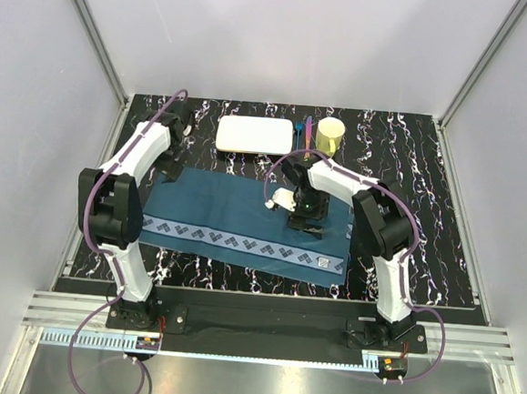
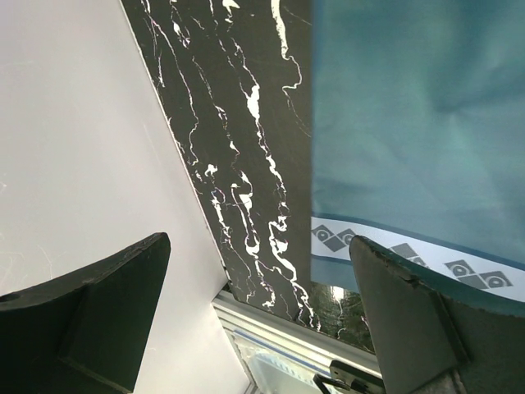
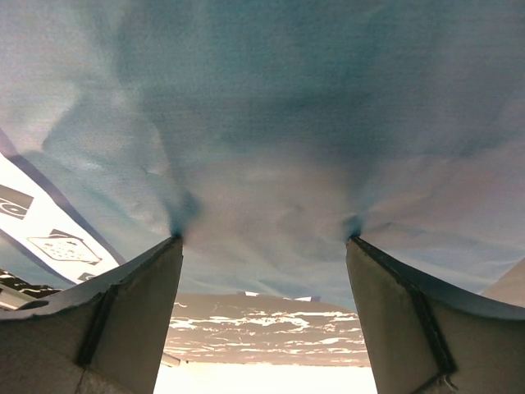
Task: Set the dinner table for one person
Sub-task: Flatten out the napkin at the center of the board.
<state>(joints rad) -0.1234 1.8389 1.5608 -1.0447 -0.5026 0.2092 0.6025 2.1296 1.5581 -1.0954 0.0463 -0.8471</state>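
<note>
Folded high at both elbows. Presses the right tool (image 3: 262,242), spread wide, into the teal placemat (image 1: 235,208), apparently dimpling the cloth. Hangs the left tool (image 2: 258,240), also spread, over the mat's left edge. Underneath, spanning wall to wall: black, white-veined counter (image 1: 411,172).

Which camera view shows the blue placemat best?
The top external view: almost the whole placemat lies there, with its patterned white border along the near edge. The left wrist view shows only one corner with part of that border. The right wrist view shows a close patch of cloth, puckered at the right gripper fingertips.
</note>
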